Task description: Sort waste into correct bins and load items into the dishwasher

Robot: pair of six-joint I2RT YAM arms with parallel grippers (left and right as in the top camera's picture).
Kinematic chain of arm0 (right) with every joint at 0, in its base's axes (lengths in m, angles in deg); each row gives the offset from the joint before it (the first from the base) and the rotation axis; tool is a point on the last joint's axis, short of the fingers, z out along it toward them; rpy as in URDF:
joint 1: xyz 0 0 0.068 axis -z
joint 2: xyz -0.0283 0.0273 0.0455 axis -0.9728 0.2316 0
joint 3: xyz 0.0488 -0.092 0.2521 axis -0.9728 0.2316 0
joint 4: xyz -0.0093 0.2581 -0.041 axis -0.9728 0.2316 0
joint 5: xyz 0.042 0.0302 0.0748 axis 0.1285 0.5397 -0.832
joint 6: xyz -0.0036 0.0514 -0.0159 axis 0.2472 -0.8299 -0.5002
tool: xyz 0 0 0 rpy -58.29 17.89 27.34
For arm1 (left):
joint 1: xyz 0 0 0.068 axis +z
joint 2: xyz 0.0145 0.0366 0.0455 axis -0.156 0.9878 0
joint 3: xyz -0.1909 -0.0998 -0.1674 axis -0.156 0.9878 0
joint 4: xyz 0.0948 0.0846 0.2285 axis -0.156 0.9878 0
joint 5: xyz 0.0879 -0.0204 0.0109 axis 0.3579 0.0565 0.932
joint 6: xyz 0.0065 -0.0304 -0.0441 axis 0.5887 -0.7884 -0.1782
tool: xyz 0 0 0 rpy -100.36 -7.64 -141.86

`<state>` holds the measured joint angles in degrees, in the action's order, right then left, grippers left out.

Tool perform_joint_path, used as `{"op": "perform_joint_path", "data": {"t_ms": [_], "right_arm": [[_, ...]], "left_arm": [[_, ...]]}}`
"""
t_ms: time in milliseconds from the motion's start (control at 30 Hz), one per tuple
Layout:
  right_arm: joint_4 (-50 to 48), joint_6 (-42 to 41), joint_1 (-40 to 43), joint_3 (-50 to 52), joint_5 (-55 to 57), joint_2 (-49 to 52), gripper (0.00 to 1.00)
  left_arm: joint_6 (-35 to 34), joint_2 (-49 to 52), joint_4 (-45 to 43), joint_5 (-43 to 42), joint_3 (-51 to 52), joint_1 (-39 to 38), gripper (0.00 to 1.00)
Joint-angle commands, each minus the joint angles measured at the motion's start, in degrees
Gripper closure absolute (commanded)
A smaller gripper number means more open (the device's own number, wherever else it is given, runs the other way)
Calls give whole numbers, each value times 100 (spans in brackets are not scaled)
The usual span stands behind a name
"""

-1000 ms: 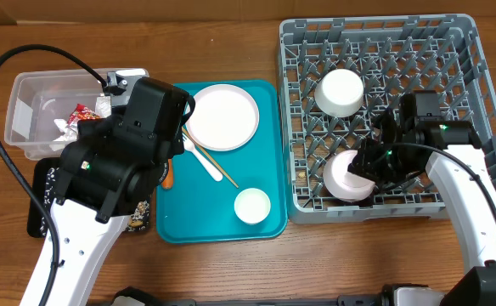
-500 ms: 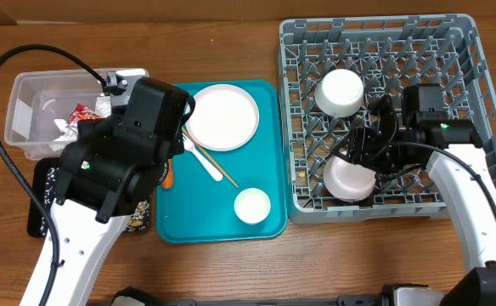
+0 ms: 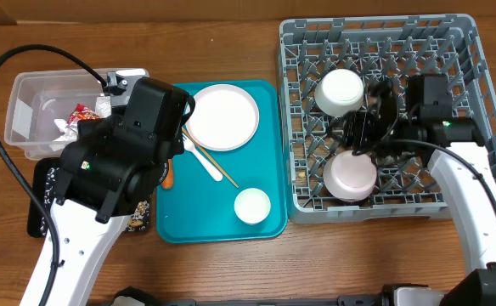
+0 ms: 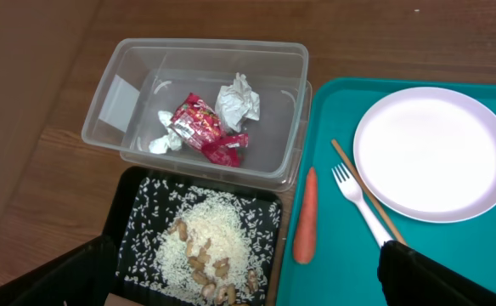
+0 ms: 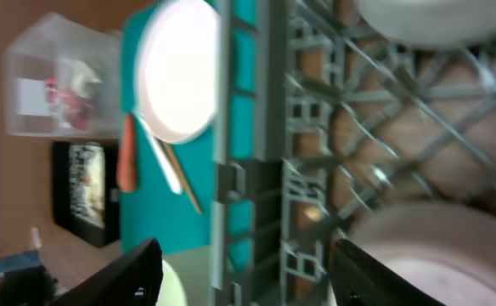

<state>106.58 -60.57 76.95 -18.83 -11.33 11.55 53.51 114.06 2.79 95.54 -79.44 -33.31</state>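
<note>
My right gripper (image 3: 356, 134) hovers open over the grey dishwasher rack (image 3: 452, 51), between an upturned white bowl (image 3: 341, 92) and a pale bowl (image 3: 352, 176); it holds nothing. On the teal tray lie a white plate (image 3: 222, 116), a fork (image 3: 204, 160), a chopstick (image 3: 220, 169) and a small cup (image 3: 252, 206). My left gripper (image 4: 248, 289) is wide open and empty above the black tray (image 4: 133, 223) of rice and nuts (image 4: 205, 246). The clear tub (image 4: 292, 102) holds a red wrapper (image 4: 201, 127) and paper wads (image 4: 238, 100). A carrot (image 4: 305, 214) lies on the teal tray's left edge.
The teal tray (image 3: 256, 170) sits between the two bins and the rack. My left arm's black body (image 3: 129, 153) covers most of the black tray from above. The right wrist view is blurred by motion.
My right gripper has opened and let go of the pale bowl, which stays in the rack. It has risen and drawn back toward the far bowl. The left arm has not moved.
</note>
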Motion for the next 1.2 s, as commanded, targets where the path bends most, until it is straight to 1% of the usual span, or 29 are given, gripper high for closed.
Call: {"op": "perform_joint_path", "data": {"t_ms": [0, 167, 367, 500, 633, 767, 967, 1167], "right_arm": [[-131, 35, 0, -643, -472, -9, 34], [-151, 42, 0, -997, -470, -9, 34], [-33, 52, -136, -1069, -472, -9, 35], [162, 564, -533, -1069, -466, -9, 35], [302, 643, -756, -1069, -308, -9, 35], [575, 645, -774, -1069, -208, -9, 34], [876, 647, -774, -1067, 361, -9, 34], [1034, 793, -780, -1067, 387, -9, 34]], "left_arm": [[-83, 20, -22, 96, -74, -7, 0], [-81, 20, -22, 96, -74, -7, 0], [-81, 20, -22, 96, -74, -7, 0], [-81, 20, -22, 96, -74, -7, 0], [-81, 20, -22, 96, -74, -7, 0], [-81, 20, -22, 96, -74, -7, 0], [-81, 20, -22, 96, -74, -7, 0], [-83, 20, -22, 96, -74, -7, 0]]}}
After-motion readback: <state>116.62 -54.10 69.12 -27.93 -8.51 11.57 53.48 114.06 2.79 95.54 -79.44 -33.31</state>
